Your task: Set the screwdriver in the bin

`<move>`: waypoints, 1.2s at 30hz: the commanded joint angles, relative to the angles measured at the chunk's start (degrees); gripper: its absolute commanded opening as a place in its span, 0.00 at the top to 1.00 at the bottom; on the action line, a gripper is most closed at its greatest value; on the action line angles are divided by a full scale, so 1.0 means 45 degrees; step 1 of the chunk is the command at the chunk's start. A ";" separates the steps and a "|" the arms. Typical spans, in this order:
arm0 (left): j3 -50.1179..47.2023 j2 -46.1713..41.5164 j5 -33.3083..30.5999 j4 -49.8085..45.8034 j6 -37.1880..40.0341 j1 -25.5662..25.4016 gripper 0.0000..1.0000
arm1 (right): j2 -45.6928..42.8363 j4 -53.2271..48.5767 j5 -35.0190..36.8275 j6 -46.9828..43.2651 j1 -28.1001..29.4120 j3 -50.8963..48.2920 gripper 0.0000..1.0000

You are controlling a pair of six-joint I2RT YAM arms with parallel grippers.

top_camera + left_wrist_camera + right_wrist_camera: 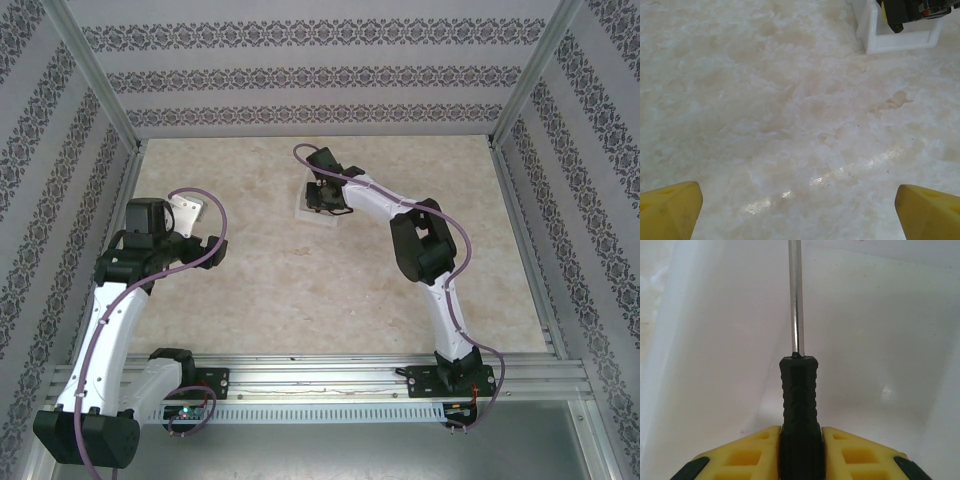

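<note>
My right gripper (pixel 800 440) is shut on the screwdriver (pixel 799 390), its yellow fingers (pixel 860 450) clamping the black ribbed handle while the thin metal shaft points away over the white floor of the bin (pixel 880 340). From above, the right gripper (pixel 326 195) hangs over the small white bin (pixel 303 207) at the table's far middle. In the left wrist view the bin (pixel 900 42) sits at the upper right with the right gripper's dark body (pixel 905 10) in it. My left gripper (pixel 800 207) is open over bare table, at the left in the top view (pixel 185 210).
The marbled beige tabletop (pixel 300 290) is fenced by patterned walls and metal posts (pixel 520 95). A metal rail (pixel 320 375) runs along the near edge by the arm bases.
</note>
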 commanded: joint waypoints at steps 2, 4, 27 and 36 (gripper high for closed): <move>0.0159 0.0039 0.0095 0.0252 -0.0032 -0.0135 0.01 | 0.0206 -0.0310 0.0119 -0.0218 0.0176 0.0417 0.75; 0.0170 0.0040 0.0096 0.0264 0.0008 -0.0135 0.01 | 0.0205 -0.0348 0.0131 -0.0237 0.0176 0.0439 0.74; 0.0610 0.0404 0.0045 -0.0191 -0.0137 -0.0135 0.01 | -0.1909 -0.0213 0.0458 -0.0619 0.0279 -0.0148 0.66; 0.0259 0.0605 -0.0509 0.0298 -0.0576 -0.0135 0.01 | -0.6792 0.1800 0.0652 -0.1675 0.0854 -0.3708 0.57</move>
